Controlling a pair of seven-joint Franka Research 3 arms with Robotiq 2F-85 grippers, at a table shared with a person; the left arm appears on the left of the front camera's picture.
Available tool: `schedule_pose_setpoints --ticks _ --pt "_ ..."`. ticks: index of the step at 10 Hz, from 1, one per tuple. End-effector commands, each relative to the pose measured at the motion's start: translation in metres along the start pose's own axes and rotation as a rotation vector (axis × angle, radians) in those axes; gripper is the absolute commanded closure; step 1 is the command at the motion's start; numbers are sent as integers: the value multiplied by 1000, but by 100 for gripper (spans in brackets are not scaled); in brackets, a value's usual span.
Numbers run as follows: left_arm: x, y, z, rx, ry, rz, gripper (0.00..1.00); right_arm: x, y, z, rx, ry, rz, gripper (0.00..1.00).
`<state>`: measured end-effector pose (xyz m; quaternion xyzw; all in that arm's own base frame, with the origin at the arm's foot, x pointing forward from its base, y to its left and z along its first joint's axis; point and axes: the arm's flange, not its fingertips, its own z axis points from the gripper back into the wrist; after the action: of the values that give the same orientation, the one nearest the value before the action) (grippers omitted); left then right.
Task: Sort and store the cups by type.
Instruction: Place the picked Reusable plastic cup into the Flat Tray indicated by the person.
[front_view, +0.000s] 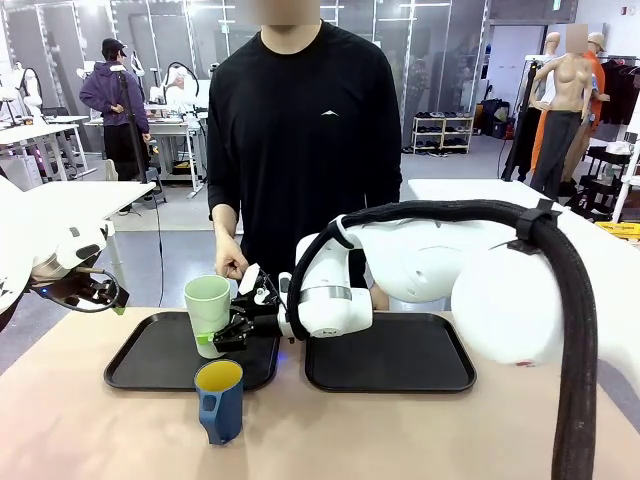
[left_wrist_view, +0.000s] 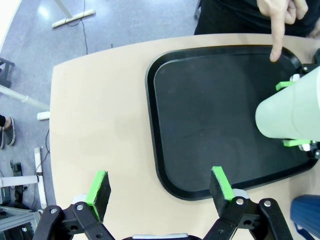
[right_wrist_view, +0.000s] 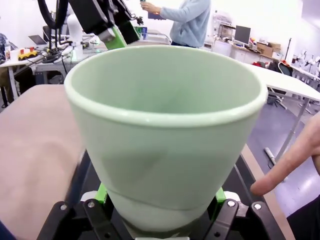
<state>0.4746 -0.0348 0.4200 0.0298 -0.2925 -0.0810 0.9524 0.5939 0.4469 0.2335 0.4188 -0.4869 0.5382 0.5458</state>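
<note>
Placement seemed underway: right claw gripped the mint-green tumbler near its base, above the black tray. Blue mug stood near, robot-side of that claw. Left claw hung open. Next would likely come lowering, then release.

Left gripper: jaws wide apart, nothing between them, above the table at the near rim of a black tray. Green cup: over the tray's right side, clamped between the green pads of the right gripper. Person's hand: forefinger above the tray's far rim. Blue mug: partly visible in the bottom right corner.
</note>
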Motion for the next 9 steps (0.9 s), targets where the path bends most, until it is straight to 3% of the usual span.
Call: schedule_pose_setpoints --ticks 1,7,8,9 --pt "1 0 0 1 -2 0 0 -3 -5 -7 -32 24 23 17" --pt "1 0 0 1 -2 0 0 -16 -7 -4 -42 39 4 17" --pt "1 0 0 1 -2 0 0 -17 -8 -3 -42 44 -4 0" --pt "1 0 0 1 -2 0 0 -17 -7 -2 -38 44 -1 0"
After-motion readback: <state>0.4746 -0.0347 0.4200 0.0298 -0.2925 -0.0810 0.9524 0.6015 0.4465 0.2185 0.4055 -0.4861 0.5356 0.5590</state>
